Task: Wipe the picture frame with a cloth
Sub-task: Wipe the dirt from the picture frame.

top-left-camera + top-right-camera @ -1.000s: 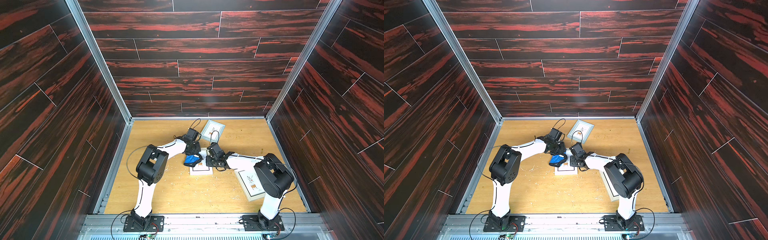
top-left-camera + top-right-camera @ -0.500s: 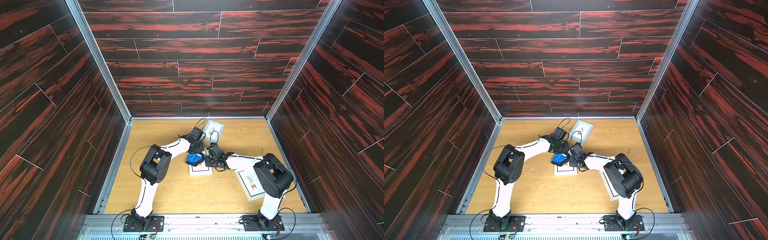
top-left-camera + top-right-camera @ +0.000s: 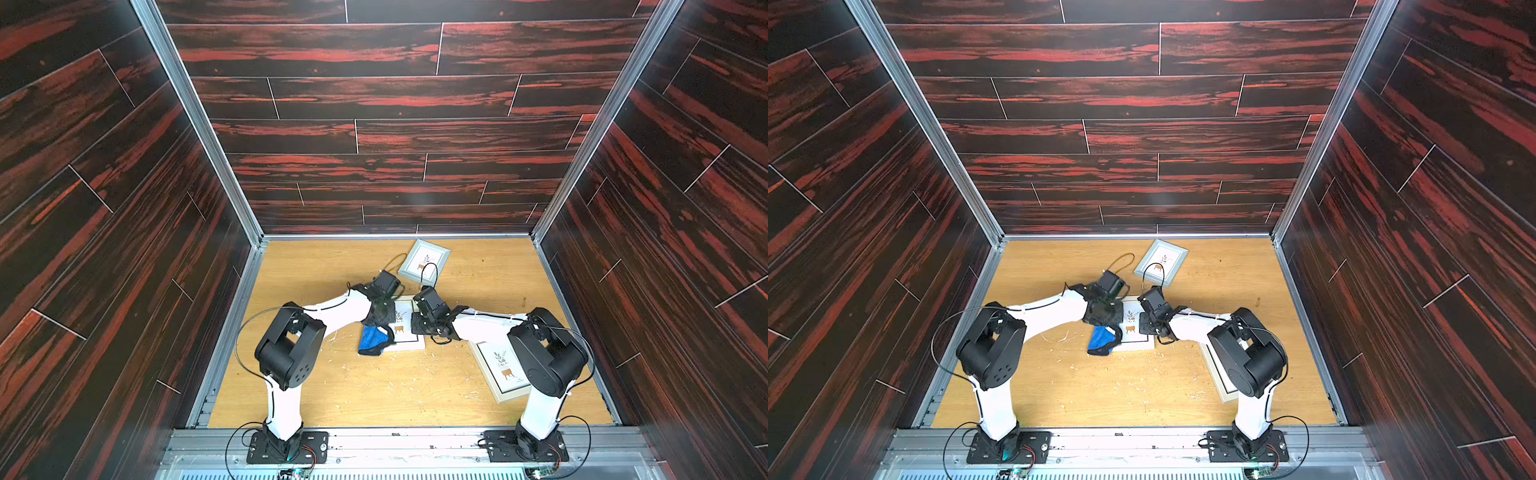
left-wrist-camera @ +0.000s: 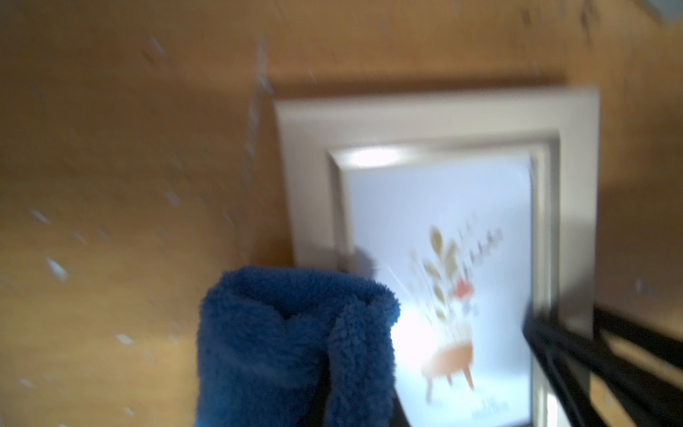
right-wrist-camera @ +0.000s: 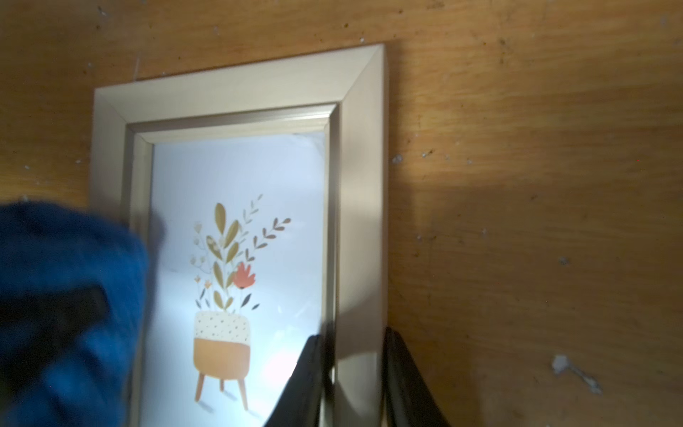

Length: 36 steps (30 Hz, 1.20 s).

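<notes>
The picture frame (image 3: 406,332) (image 3: 1138,337) lies flat mid-table, pale with a potted-plant print. The blue cloth (image 3: 371,340) (image 3: 1100,340) is bunched over its left edge, partly on the table. My left gripper (image 3: 384,328) (image 4: 321,399) is shut on the cloth (image 4: 295,340), which hides its jaws; the frame (image 4: 436,122) is beside it. My right gripper (image 3: 417,325) (image 5: 356,369) is shut on the frame's right rail (image 5: 362,185), one finger (image 5: 306,377) on the glass side and one outside. The cloth (image 5: 66,277) covers the opposite rail.
A second frame (image 3: 424,262) (image 3: 1160,262) lies tilted near the back wall. A third frame (image 3: 500,370) (image 3: 1219,374) lies at the right, partly under my right arm. Small white scraps (image 3: 374,374) litter the wooden table. Dark panel walls enclose three sides.
My left gripper has dragged the cloth from the frame's upper middle toward its front-left edge. The right arm and the frame have stayed put.
</notes>
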Motion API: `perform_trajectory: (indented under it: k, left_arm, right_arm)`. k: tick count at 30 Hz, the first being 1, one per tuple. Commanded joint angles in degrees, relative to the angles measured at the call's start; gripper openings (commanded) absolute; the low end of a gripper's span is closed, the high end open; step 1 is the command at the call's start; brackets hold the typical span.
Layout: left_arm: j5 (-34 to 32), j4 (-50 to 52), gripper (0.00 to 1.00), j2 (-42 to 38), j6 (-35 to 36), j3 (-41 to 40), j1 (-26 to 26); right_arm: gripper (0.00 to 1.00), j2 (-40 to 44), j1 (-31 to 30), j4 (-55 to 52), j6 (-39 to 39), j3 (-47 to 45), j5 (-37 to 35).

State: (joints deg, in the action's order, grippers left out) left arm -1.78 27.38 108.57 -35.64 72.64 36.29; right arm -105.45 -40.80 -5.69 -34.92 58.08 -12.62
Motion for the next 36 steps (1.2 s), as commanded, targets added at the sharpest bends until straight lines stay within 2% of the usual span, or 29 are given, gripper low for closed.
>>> perform_trajectory:
  k: [1,3,5,8,10,12,15,18,21,24,30,34,36]
  left_arm:
    - [-0.13,3.06,0.0,-0.76,-0.57,-0.83,-1.93]
    - [0.09,1.18,0.0,1.12,1.29,2.72,-4.38]
    - [1.58,3.48,0.0,5.16,4.03,9.67,-6.69]
    - [1.04,6.9,0.0,9.61,6.27,16.82,-7.34]
    - [2.25,8.94,0.0,10.36,6.24,17.64,-7.1]
    - [4.47,9.21,0.0,8.24,4.8,14.47,-5.74]
    - [5.37,8.0,0.0,3.18,1.91,5.5,-2.05]
    - [9.08,3.01,0.0,-0.98,-2.91,-3.31,-0.57]
    - [9.16,0.48,0.0,-2.6,-4.12,-5.45,-0.42]
    - [6.41,2.6,0.0,-0.21,-0.83,0.73,-1.4]
    - [5.65,4.99,0.0,9.49,3.76,16.54,-5.79]
    - [5.77,15.37,0.0,15.71,7.78,25.86,-3.92]
    - [5.8,15.94,0.0,15.31,7.51,24.33,-2.3]
  right_arm:
    - [0.02,-0.77,0.81,-6.96,0.29,-2.45,-1.11]
    - [0.02,-0.83,0.81,-6.96,0.25,-2.25,-0.86]
    - [0.02,-0.77,0.81,-7.32,0.28,-1.82,-0.94]
    - [0.02,-0.21,0.81,-7.75,0.16,-1.75,-1.62]
    - [0.02,0.23,0.8,-7.51,-0.1,-2.0,-1.87]
    - [0.02,0.48,0.8,-7.49,-0.53,-2.2,-2.14]
    - [0.02,0.68,0.81,-7.06,-1.27,-2.89,-2.08]
    - [0.02,0.36,0.79,-6.57,-1.25,-2.89,-1.15]
    - [0.02,0.1,0.81,-7.05,-0.78,-2.35,-0.86]
    - [0.02,0.42,0.81,-7.29,-0.46,-2.25,-0.62]
    - [0.02,1.58,0.72,-7.02,-0.83,-2.97,-0.58]
    - [0.01,1.2,0.63,-6.49,-1.46,-2.91,0.31]
    - [0.01,1.28,0.63,-6.61,-1.45,-2.8,0.02]
